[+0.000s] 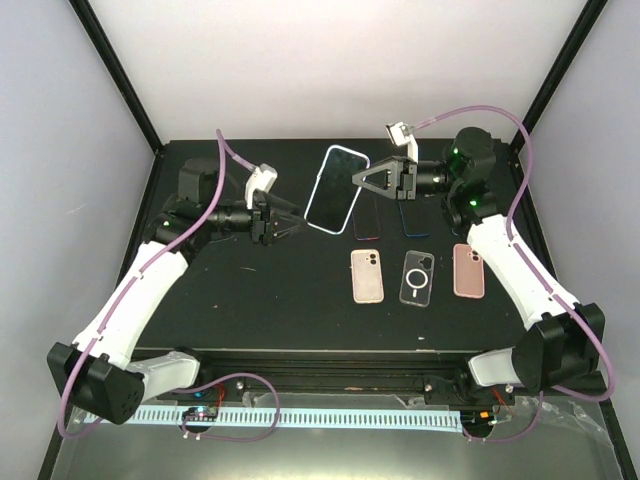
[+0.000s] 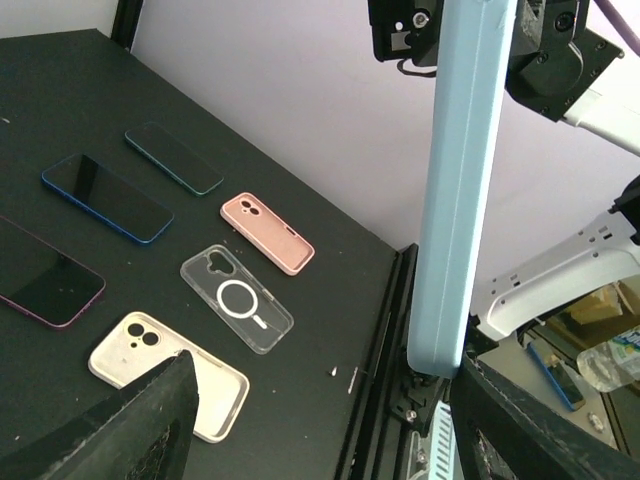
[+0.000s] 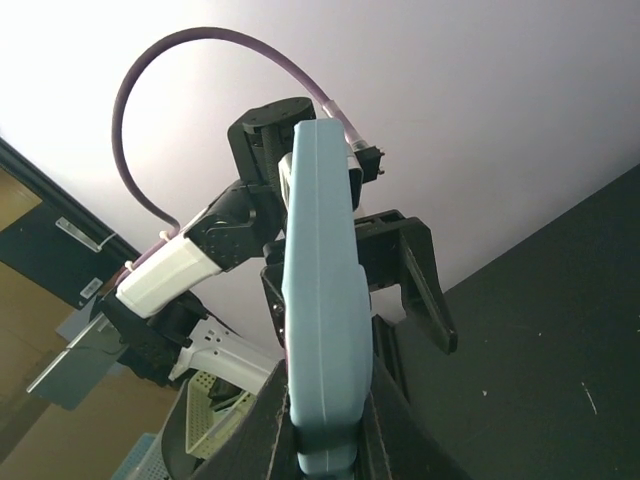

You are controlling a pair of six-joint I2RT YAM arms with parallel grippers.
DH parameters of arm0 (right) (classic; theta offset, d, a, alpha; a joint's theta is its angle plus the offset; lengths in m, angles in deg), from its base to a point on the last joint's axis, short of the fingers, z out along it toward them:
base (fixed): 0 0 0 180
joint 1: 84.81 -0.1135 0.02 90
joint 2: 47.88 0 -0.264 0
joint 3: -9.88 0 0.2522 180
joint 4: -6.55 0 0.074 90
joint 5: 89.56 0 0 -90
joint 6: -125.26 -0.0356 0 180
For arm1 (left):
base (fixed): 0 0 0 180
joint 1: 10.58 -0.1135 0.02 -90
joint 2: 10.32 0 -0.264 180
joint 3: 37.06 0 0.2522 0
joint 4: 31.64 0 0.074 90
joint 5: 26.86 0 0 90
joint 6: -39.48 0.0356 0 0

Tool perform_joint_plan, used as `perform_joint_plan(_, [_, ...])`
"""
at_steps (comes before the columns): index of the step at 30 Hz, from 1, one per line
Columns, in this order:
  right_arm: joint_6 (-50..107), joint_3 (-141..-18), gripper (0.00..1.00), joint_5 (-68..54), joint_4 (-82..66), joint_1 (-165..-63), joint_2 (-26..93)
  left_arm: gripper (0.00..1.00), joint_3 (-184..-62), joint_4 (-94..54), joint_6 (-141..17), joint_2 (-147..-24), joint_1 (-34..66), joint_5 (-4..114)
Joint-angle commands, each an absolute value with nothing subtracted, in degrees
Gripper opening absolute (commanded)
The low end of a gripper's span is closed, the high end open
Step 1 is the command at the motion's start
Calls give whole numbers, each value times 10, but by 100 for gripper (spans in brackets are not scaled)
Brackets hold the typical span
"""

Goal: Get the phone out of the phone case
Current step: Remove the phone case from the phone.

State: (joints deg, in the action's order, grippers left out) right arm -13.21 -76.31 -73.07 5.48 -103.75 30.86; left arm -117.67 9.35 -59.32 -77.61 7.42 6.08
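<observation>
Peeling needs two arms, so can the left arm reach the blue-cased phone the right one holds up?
Probably yes. The light blue cased phone hangs in the air in the right fingers, its free end facing the left fingers, which are spread with nothing between.

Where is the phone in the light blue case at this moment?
In the top view the cased phone is held above the table at rear centre, gripped by the right pincer, with the open left pincer just to its left.
</observation>
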Motion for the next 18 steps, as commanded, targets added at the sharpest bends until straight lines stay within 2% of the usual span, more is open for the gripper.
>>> perform_joint_plan(1, [-203,-772,1,-796,143,-1055,262,70,-1151,58,-617,-793,54,112])
perform_joint_plan(13, [-257,-750,1,-795,204,-1058,257,66,-1126,27,-657,-804,31,113])
perform_joint_plan(15, [-255,-746,1,-794,202,-1058,257,66,-1128,16,-661,-804,30,91])
perform_joint_plan(18, [-246,-751,1,-793,189,-1058,258,72,-1121,-17,-666,-790,31,27])
